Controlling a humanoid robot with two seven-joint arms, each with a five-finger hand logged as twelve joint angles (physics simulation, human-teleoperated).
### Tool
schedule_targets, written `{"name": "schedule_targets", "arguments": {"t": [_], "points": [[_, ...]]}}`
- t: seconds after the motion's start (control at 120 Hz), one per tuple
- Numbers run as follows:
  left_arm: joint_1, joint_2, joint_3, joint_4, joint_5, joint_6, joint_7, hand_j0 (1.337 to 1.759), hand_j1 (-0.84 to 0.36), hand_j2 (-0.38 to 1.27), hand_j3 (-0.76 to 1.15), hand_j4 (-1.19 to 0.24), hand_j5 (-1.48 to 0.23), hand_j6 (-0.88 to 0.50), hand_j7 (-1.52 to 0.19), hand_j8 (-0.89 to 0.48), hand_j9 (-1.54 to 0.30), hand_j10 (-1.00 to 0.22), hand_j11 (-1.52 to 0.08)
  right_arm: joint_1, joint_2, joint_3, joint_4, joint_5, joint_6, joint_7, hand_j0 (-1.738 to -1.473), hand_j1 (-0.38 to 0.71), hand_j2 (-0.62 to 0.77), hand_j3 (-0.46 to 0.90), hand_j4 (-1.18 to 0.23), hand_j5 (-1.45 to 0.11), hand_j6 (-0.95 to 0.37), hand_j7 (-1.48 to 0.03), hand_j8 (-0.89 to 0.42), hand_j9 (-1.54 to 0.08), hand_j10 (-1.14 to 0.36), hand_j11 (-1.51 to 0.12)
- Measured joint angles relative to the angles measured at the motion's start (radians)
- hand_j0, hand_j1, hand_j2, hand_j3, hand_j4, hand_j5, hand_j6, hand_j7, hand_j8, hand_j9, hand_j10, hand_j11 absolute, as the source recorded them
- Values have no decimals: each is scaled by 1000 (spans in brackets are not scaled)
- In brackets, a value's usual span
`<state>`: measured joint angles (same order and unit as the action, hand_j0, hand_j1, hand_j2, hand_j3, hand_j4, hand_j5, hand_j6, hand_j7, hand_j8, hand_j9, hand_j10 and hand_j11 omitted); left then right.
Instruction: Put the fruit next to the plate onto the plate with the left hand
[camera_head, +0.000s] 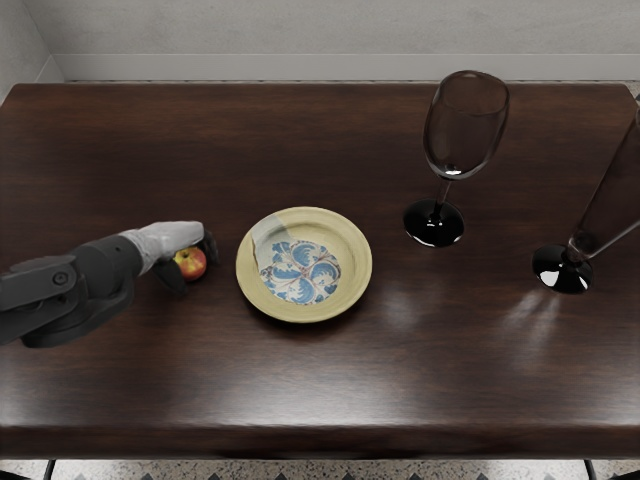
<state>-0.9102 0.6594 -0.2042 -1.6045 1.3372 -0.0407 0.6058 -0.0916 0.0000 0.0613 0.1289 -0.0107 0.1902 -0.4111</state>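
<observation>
Left hand (176, 250) cups fruit (191, 263) beside plate (244, 272) rim.

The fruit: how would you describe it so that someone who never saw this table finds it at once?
On the dark wooden table, find the yellow plate with the blue pattern. Just left of it lies the fruit, at the left hand. It is the only small, round, red-and-yellow thing here.

The left arm (70, 290) reaches in low from the left edge, its dark forearm angled toward the centre. Its pale robot hand (172, 243) lies palm down, dark fingers (209, 246) curled around the fruit (190, 263).
</observation>
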Motion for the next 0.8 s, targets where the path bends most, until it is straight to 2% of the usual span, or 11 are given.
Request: {"name": "schedule_targets", "arguments": {"t": [0.108, 0.217, 0.258, 0.275, 0.392, 0.575, 0.725, 0.8], "points": [[1, 0, 1, -4, 4, 1, 2, 1658, -372, 132, 0, -632, -755, -448, -611, -404, -633, -584, -789, 0, 0, 0, 0, 0, 0, 0, -1658, -349, 0, 0, 0, 0, 0, 0, 0, 0, 0, 0], [-1, -1, 2, -6, 7, -3, 6, 1655, -431, 196, 0, -683, -894, -414, -664, -393, -642, -545, -923, 0, 0, 0, 0, 0, 0, 0, -1658, -349, 0, 0, 0, 0, 0, 0, 0, 0, 0, 0], [-12, -1, 0, -7, 5, -5, 6, 1655, -434, 271, 0, -704, -938, -424, -748, -406, -725, -559, -961, 0, 0, 0, 0, 0, 0, 0, -1658, -349, 0, 0, 0, 0, 0, 0, 0, 0, 0, 0], [-28, -1, -1, -8, 1, -6, 6, 1655, -426, 365, 0, -710, -961, -453, -779, -429, -757, -590, -973, 0, 0, 0, 0, 0, 0, 0, -1658, -349, 0, 0, 0, 0, 0, 0, 0, 0, 0, 0], [-117, 4, -7, -9, -8, -17, 5, 1653, -447, 468, 0, -750, -1057, -409, -931, -381, -914, -625, -1041, 0, 0, 0, -1, 0, 0, 0, -1658, -349, 0, 0, 0, 0, 0, 0, 0, 0, 0, 0], [-266, -3, -12, -10, -93, -52, 5, 1650, -437, 435, 0, -768, -1137, -366, -1029, -370, -1035, -691, -1092, 0, 0, 0, -1, 0, 0, 0, -1658, -349, 0, 0, 0, 0, 0, 0, 0, 0, 0, 0], [-277, -108, -52, -19, -166, -104, 4, 1649, -412, 445, 0, -739, -1190, -348, -1072, -357, -1080, -744, -1113, 0, 0, 0, -2, 0, 0, 0, -1658, -349, 0, 0, 0, 0, 0, 0, 0, 0, 0, 0], [-282, -138, -63, -20, -182, -117, 5, 1648, -398, 394, 0, -742, -1204, -346, -1091, -348, -1092, -765, -1117, -1, 0, 0, -2, 0, 0, 0, -1658, -349, 0, 0, 0, 0, 0, 0, 0, 0, 0, 0]]}}
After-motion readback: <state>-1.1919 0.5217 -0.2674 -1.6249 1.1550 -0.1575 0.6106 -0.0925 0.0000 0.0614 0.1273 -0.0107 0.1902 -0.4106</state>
